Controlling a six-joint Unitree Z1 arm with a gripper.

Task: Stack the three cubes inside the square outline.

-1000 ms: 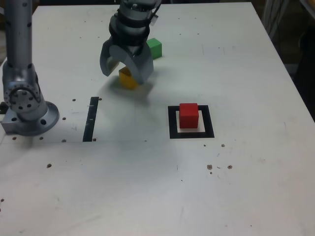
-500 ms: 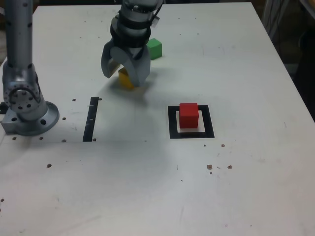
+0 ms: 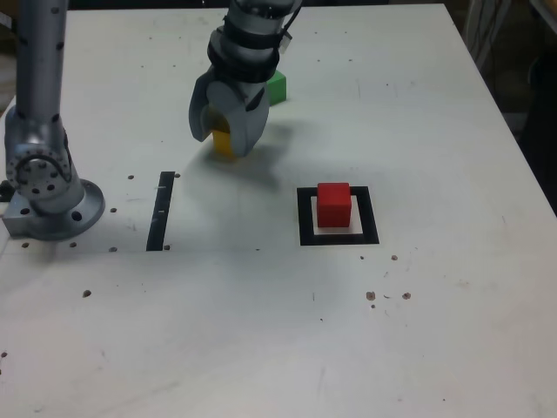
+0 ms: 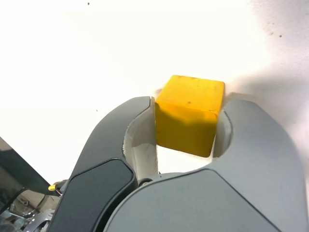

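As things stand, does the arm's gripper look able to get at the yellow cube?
Yes, very likely: the yellow cube sits between the jaws of the gripper, with nothing seen in the way.

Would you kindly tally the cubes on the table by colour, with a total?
Red cube: 1
Yellow cube: 1
Green cube: 1
Total: 3

I see the yellow cube (image 4: 186, 121) flat between my gripper's (image 4: 190, 108) fingertips. The green cube (image 3: 277, 89) sits behind the gripper, partly hidden; the red cube (image 3: 334, 205) lies well apart from it, inside the square outline (image 3: 369, 215).
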